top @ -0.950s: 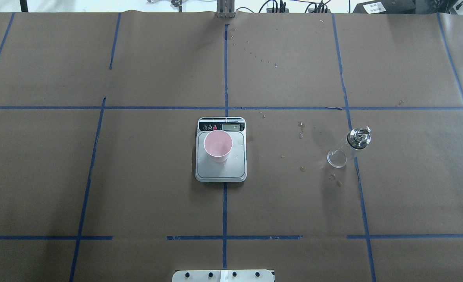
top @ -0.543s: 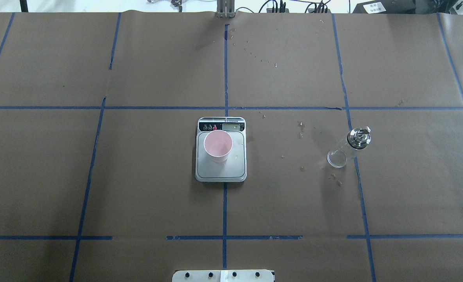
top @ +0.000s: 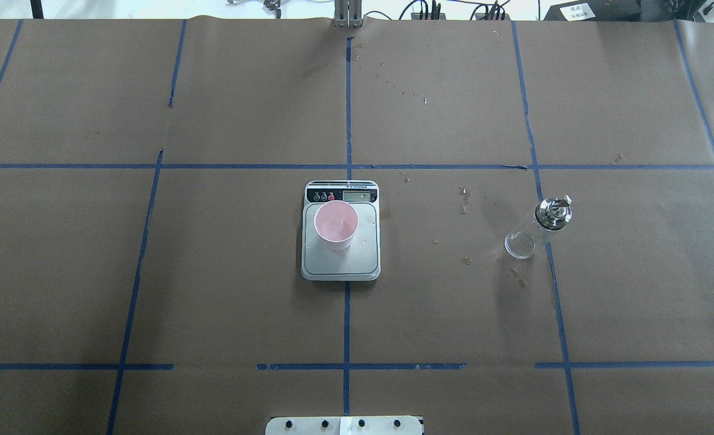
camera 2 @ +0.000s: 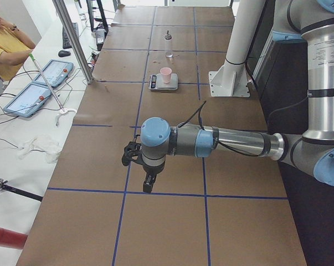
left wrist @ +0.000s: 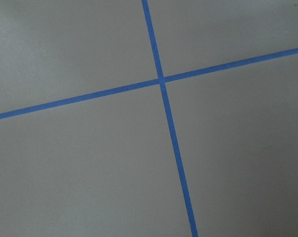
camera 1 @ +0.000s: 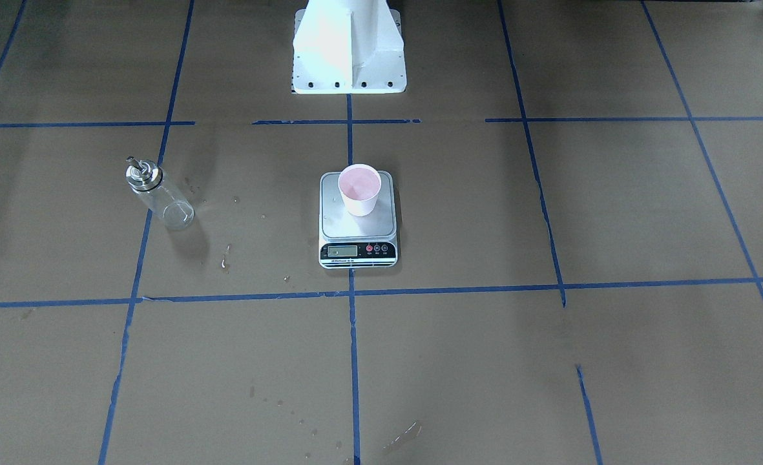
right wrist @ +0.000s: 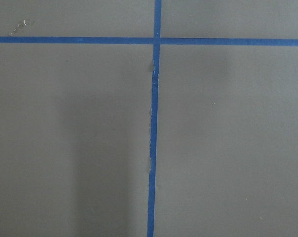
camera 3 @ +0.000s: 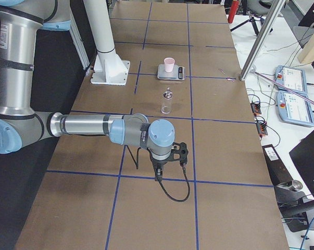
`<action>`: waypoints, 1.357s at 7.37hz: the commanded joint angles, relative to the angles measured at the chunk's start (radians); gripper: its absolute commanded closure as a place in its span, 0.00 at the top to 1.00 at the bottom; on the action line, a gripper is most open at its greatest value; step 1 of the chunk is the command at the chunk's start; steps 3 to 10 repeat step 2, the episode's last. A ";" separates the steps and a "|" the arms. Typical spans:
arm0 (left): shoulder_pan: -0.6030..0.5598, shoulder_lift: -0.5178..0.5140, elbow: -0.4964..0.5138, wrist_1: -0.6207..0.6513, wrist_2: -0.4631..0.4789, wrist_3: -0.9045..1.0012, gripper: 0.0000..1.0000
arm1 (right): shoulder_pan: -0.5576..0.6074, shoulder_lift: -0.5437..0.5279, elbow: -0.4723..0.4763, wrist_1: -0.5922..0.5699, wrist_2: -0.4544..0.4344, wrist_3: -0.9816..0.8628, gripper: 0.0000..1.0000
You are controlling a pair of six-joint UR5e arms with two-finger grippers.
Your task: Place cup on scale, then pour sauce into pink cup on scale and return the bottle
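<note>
The pink cup (top: 336,225) stands upright on the steel scale (top: 364,261) at the table's middle, also seen from the front as cup (camera 1: 359,188) on scale (camera 1: 336,227). The clear glass bottle (top: 535,229) with a metal cap stands upright on the table to the right of the scale, apart from it and from both arms. The sauce inside it is too clear to make out. My left gripper (camera 2: 148,185) hangs over bare table near the left end. My right gripper (camera 3: 159,175) hangs near the right end. Whether either is open or shut, I cannot tell.
Blue tape lines divide the brown paper table cover (top: 211,302). Small wet spots (top: 465,208) lie between the scale and the bottle. The robot's white base (camera 1: 347,45) stands on the near side of the scale. A person (camera 2: 6,50) sits beyond the far side of the table.
</note>
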 commanded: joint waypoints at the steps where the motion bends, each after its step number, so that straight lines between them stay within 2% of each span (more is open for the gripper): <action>1: 0.000 -0.001 -0.005 -0.033 0.011 0.002 1.00 | -0.001 0.003 0.001 0.001 -0.001 -0.003 1.00; 2: 0.000 0.001 -0.004 -0.056 0.037 0.002 1.00 | -0.001 0.006 0.001 0.001 -0.001 -0.005 1.00; 10: 0.000 0.001 -0.004 -0.056 0.037 0.002 1.00 | -0.001 0.006 0.001 0.001 -0.001 -0.005 1.00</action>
